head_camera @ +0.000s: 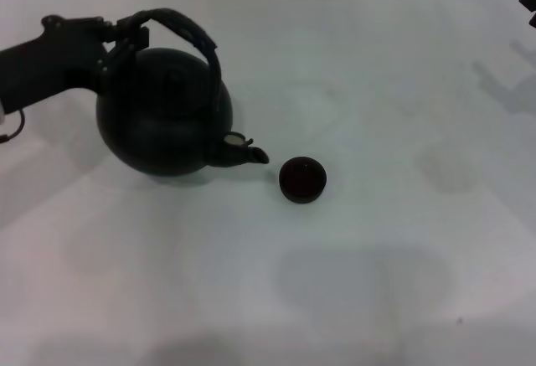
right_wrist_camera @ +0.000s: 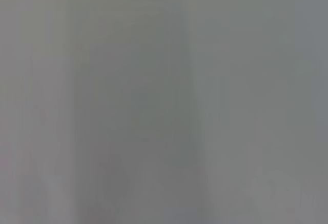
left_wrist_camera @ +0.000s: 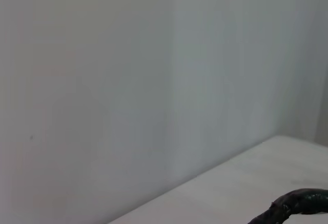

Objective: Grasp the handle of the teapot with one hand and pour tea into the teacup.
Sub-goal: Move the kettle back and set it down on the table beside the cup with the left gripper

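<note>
Since that big round matte black teapot (head_camera: 163, 115) looks heavy, left tool (head_camera: 126, 38) rightly clamps its arched handle's (head_camera: 197, 39) rough wrapped left end.

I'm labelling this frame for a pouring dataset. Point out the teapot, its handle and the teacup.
teapot (head_camera: 163, 123): head view, on the round black body.
handle (head_camera: 194, 35): head view, on the arch's wrapped middle section.
teacup (head_camera: 302, 178): head view, on the cup's dark centre.

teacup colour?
Dark brown-black teacup, plain, no pattern; it shows best in the head view, just off the teapot spout.
</note>
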Controlling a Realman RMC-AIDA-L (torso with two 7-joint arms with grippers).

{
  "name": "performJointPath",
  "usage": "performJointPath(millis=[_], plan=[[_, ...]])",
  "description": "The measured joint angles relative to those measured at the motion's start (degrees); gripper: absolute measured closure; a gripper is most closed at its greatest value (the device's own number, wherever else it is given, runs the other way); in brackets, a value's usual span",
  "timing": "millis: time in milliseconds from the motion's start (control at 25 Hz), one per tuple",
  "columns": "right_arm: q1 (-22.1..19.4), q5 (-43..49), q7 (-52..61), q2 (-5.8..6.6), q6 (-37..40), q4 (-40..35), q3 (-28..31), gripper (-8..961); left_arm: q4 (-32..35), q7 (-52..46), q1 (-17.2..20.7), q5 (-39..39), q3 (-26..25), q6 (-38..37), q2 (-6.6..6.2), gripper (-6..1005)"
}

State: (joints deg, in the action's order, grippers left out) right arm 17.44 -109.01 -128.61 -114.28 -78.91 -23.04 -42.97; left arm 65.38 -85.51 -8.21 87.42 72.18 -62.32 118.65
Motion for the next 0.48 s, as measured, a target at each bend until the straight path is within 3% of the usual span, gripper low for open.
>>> performJointPath(millis=[280,480], plan=[[0.0,0.1,0.2,0.00,-0.8,0.0,-0.1,103,-18.2,12.3,-3.5,-7.0,-9.2,-7.1,-0.06,853],[0.3,0.8,0.6,-0.04,-0.8,-0.2,-0.1,103,-24.4,16.5,-4.4,-7.7,-13.0,-8.4,-0.11,852]])
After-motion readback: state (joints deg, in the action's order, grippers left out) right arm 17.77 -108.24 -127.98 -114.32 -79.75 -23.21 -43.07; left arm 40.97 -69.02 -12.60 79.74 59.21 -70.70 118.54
